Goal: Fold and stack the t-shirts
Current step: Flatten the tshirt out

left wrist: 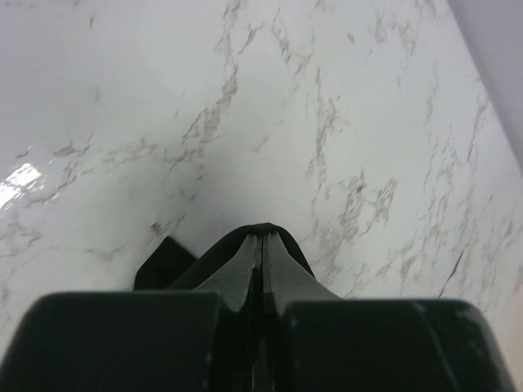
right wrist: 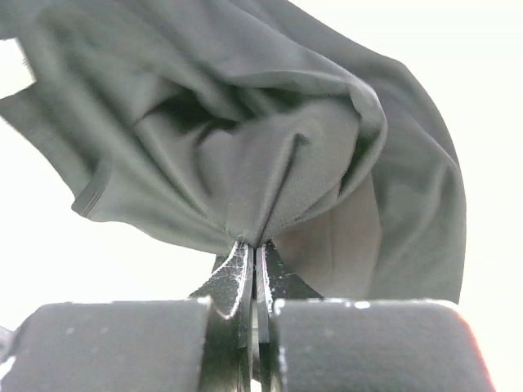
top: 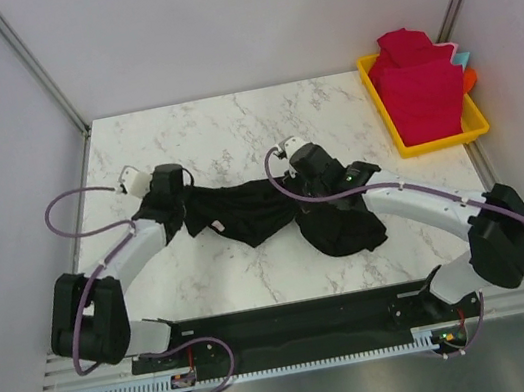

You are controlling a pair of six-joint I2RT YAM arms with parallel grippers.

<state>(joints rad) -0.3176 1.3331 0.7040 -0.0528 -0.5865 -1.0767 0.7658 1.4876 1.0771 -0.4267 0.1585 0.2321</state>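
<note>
Stretching the black t-shirt (top: 246, 217) out flat looks to be the step in hand. It hangs crumpled between the two arms, sagging into a heap on the right. The left gripper (left wrist: 261, 242) is pinched tight on a small fold at one end, and the right gripper (right wrist: 255, 249) is clamped on a bunched ridge of the cloth. To do this well, I'd say the arms should draw apart evenly and low, so the fabric tautens without slipping from either pinch. The red t-shirts (top: 421, 87) sit piled in the yellow tray (top: 435, 140) at the far right corner.
</note>
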